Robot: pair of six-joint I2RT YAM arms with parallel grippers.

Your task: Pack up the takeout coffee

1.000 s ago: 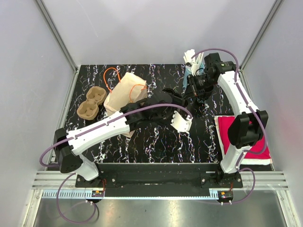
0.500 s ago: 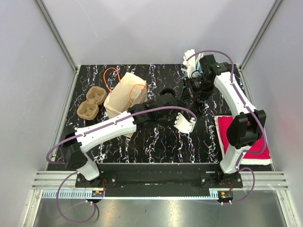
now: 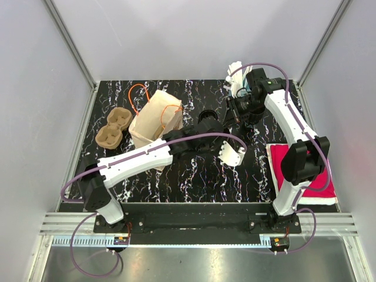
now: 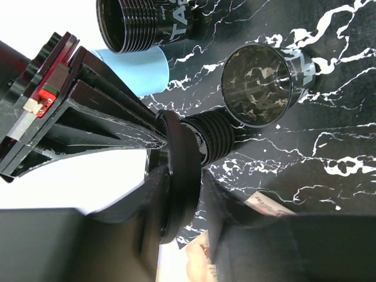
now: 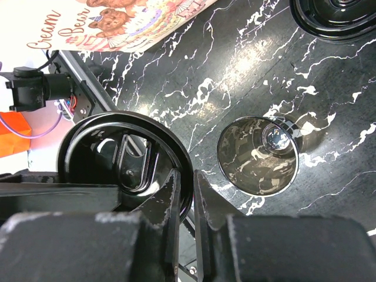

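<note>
Left arm has swung a bit further right since a second ago, its white wrist piece now closer to the red cloth. The right arm moved its wrist left a touch. Paper bag and cup carrier haven't budged at back left of the black marble table. From up top, both wrists meet near the middle of the table, and I honestly can't make out the fingers from there.

Left wrist cam: the left gripper has its fingers drawn in on either side of a black screw lid, which is seen edge-on with its ribbed neck sticking out, so it looks pinched on the rim. Another black finger assembly comes in from the left and meets the same lid. Beyond it a threaded black cup stands upright just beside something light blue. A dark glossy cup sits near the ribbed neck.

Right wrist cam: the right gripper is clamped on the round black rim, one finger inside and one outside. The glossy cup is just to the right of it, not touching. A flat black lid sits at top right and a printed "Cream Bear" sheet at top left.
</note>
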